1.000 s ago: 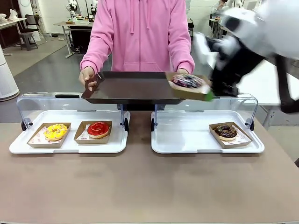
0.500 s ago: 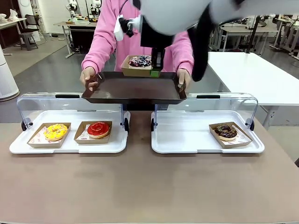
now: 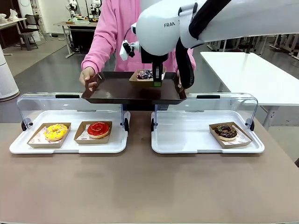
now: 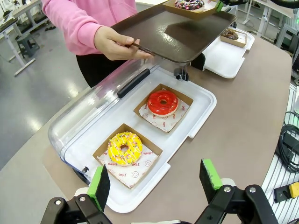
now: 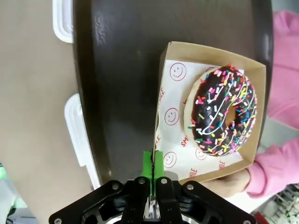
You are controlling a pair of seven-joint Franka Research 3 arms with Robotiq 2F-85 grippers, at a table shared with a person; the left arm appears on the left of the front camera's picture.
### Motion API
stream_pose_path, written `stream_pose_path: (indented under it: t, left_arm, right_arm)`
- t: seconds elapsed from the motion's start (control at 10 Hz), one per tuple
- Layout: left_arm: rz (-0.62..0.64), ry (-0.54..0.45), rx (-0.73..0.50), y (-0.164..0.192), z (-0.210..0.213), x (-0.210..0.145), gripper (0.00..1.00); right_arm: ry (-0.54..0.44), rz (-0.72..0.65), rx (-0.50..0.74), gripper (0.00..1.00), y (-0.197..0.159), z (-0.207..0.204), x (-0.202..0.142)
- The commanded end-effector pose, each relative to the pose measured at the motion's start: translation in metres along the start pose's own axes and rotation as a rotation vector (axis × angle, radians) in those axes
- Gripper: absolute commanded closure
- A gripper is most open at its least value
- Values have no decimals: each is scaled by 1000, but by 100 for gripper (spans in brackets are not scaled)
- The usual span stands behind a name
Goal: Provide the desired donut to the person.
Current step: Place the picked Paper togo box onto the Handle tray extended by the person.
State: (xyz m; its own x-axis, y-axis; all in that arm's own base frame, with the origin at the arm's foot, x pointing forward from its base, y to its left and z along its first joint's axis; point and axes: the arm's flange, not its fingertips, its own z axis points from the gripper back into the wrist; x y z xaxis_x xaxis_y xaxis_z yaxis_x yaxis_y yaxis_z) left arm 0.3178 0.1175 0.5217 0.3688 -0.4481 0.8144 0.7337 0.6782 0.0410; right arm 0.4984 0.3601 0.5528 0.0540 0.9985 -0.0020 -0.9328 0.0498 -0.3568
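Note:
The person [image 3: 140,32] in a pink hoodie stands at the far side, holding a dark serving tray [image 3: 121,89] in both hands. My right gripper [image 3: 157,80] is shut on the edge of a cardboard box [image 5: 168,140] that holds a chocolate donut with coloured sprinkles [image 5: 226,109]. The box [image 3: 145,75] is low over the tray, slightly right of its middle; contact cannot be told. My left gripper [image 4: 154,182] hangs open and holds nothing, on the near side of the left display case with its yellow donut [image 4: 124,148] and red donut [image 4: 162,102].
Two white display trays with raised clear lids stand on the brown table: the left one [image 3: 67,145] with the yellow donut [image 3: 55,132] and red donut [image 3: 98,129], the right one [image 3: 187,140] with a chocolate donut [image 3: 226,131]. The person's hand [image 4: 117,44] grips the tray's edge.
My right arm swung from the right side over to the middle of the dark tray, carrying the sprinkled donut's box, then lowered it towards the tray. The person held the tray still.

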Motion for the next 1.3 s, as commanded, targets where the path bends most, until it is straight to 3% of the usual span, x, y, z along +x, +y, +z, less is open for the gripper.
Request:
stream_pose_path:
  t: [0.0,0.5,0.6,0.7,0.8,0.9,1.0,1.2]
  left_arm:
    - [4,-18,-6,0,0,-1,0]
    - [4,-18,-6,0,0,-1,0]
    - [4,-18,-6,0,0,-1,0]
    - [4,-18,-6,0,0,-1,0]
    - [4,-18,-6,0,0,-1,0]
    - [4,-18,-6,0,0,-1,0]
    - [4,-18,-6,0,0,-1,0]
    - [4,-18,-6,0,0,-1,0]
  right_arm:
    - [-39,30,-32,98,-2,-12,-12]
    - [-77,10,9,98,-4,-33,-31]
    - [-86,17,11,38,-3,-26,-36]
    - [-86,20,11,38,-2,-20,-40]
    - [-102,29,17,0,-1,-13,-43]
    - [-89,47,34,34,0,-8,-44]
    - [-83,51,46,0,0,-6,-45]
    - [-86,54,106,0,-2,-4,-41]
